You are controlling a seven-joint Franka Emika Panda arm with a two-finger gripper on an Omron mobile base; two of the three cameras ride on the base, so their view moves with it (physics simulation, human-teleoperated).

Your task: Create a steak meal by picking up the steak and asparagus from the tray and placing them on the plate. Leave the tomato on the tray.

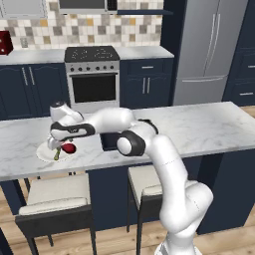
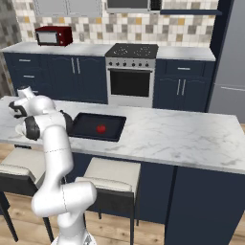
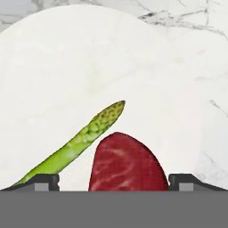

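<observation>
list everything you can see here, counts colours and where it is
steak: 1, dark red, on the plate, between the claw's fingertips in the hand view
asparagus: 1, yellow-green, lying on the plate beside the steak
plate: 1, white, on the island counter's left part
tray: 1, black, on the counter right of the plate
tomato: 1, bright red, in the tray
counter: 1, white marble, on dark blue cabinets
stools: 2, pale seats, under the counter
stove: 1, silver with black top, back wall
microwave: 1, red, back counter
fridge: 1, grey, far right
claw: 1, dark tips, over the plate, open around the steak
</observation>
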